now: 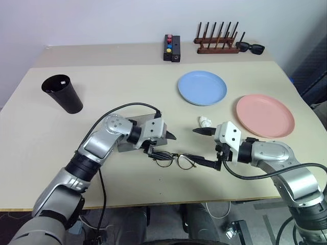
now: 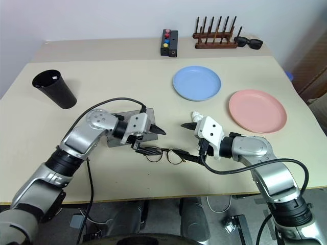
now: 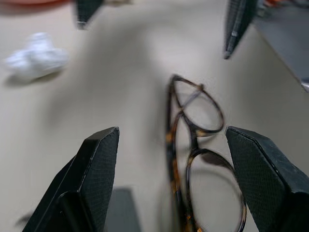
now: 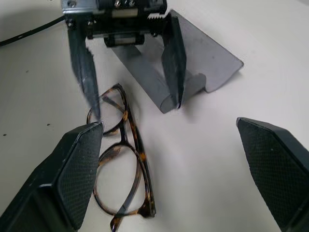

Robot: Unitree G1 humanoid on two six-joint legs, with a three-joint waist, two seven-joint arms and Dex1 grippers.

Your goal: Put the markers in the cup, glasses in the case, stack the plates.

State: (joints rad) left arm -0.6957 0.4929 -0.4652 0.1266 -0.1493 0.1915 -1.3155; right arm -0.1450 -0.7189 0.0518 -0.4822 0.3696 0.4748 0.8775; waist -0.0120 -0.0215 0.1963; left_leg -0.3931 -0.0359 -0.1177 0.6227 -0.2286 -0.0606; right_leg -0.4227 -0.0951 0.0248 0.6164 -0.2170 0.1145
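Black fingers of the left gripper [image 1: 159, 142] stand wide apart and hold nothing; one fingertip hangs over the near lens of the glasses [image 1: 174, 160], the other over bare table [image 1: 127, 87] on the far side. The right gripper [image 1: 206, 147] faces it from the other end of the frame, also fully spread and empty. The glasses lie folded on the table between the two, touched by neither as far as I can tell. Just behind the left gripper sits the case [image 2: 118, 133], lid open and nothing inside.

As for progress, I judge the glasses step to be in hand and unfinished: the frame is not yet in the case. The blue plate [image 1: 202, 87] and the pink plate [image 1: 264, 115] lie side by side, apart, so stacking is left. The cup [image 1: 62, 93] stands well off at the table's left; I see no markers lying on the table, and whether any are in the cup cannot be told.

The right wrist view shows the case as a grey open shell right behind the left gripper, mostly hidden by the arm in the head views. The left wrist view gives the tortoiseshell frame close up and a white crumpled scrap [image 3: 35, 61] beyond it.
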